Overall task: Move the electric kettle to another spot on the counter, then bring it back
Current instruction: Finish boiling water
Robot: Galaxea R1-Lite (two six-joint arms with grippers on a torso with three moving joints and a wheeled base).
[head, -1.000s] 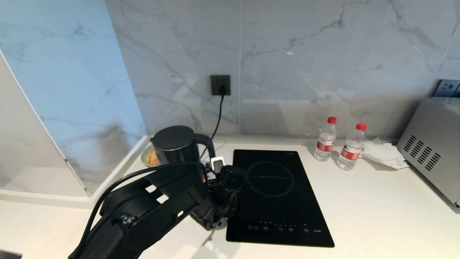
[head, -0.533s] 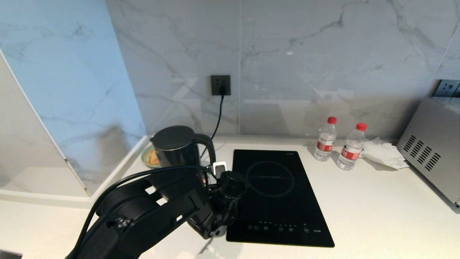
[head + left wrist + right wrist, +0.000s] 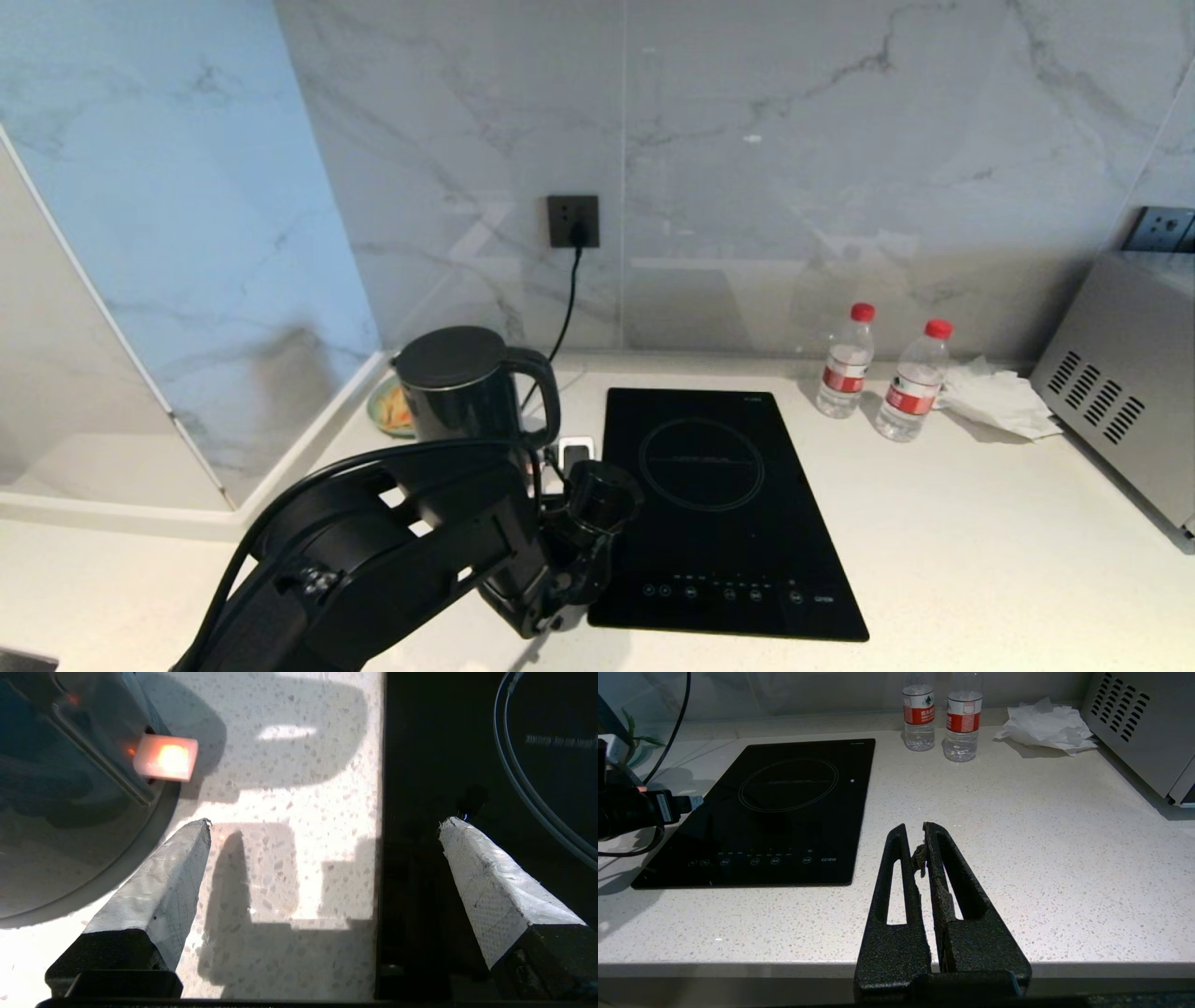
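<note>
A glossy black electric kettle (image 3: 464,387) stands upright at the far left of the white speckled surface (image 3: 980,541), its loop handle turned right toward the black induction hob (image 3: 719,509) set into the stone. A glowing orange switch (image 3: 166,758) shows at the kettle's foot, where the body meets its round base (image 3: 140,844).

The robot's left arm reaches in from the near left, and its left claw (image 3: 324,826) hangs just above the strip of surface between kettle and hob, close beside the handle. Its jaws stand wide apart and hold nothing; one padded fingertip (image 3: 187,844) sits over the edge of the base, the other over the dark glass.

The right claw (image 3: 916,833) hangs well to the right, above the near edge of the surface, its 2 fingers pressed together and empty.

A black cord (image 3: 563,317) runs up the grey-veined marble wall to a socket (image 3: 572,220). At the far right stand 2 water bottles (image 3: 845,364) with red caps, crumpled white paper (image 3: 999,397) and a steel appliance (image 3: 1120,383). A small dish (image 3: 392,408) peeks out behind the kettle.
</note>
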